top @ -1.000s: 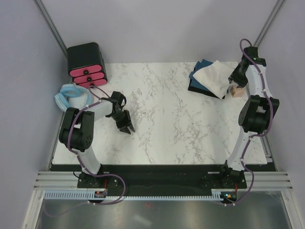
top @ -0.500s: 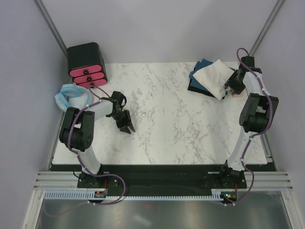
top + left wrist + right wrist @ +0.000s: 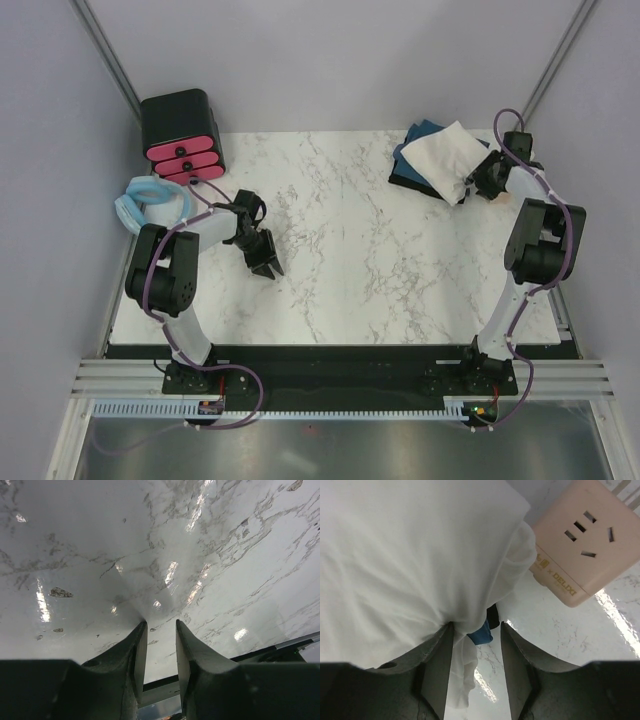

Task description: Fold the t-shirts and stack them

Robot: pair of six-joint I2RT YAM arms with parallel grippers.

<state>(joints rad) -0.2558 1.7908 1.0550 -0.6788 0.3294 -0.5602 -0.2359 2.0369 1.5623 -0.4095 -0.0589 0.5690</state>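
Grey-veined white marble covers the desk (image 3: 350,260), with pale walls around it. We see the cream-white t-shirt (image 3: 445,158) folded on top of the dark teal t-shirt (image 3: 415,134) at the far right corner of the desk, with teal cloth showing along the stack's far and left sides. The right jaws sit at the stack's right edge, partly open, with a hanging fold of cream-white cloth and a scrap of teal between them. The cloth leans on one finger and bare desk shows beside the other, so we see no pinch. A pink socket block (image 3: 582,545) lies just beside that fold. The left jaws hang low over bare marble towards the left edge, narrowly parted and holding nothing. A black box with pink drawers (image 3: 182,135) stands at the far left corner, and a pale blue padded ring (image 3: 145,205) lies just in front of it.
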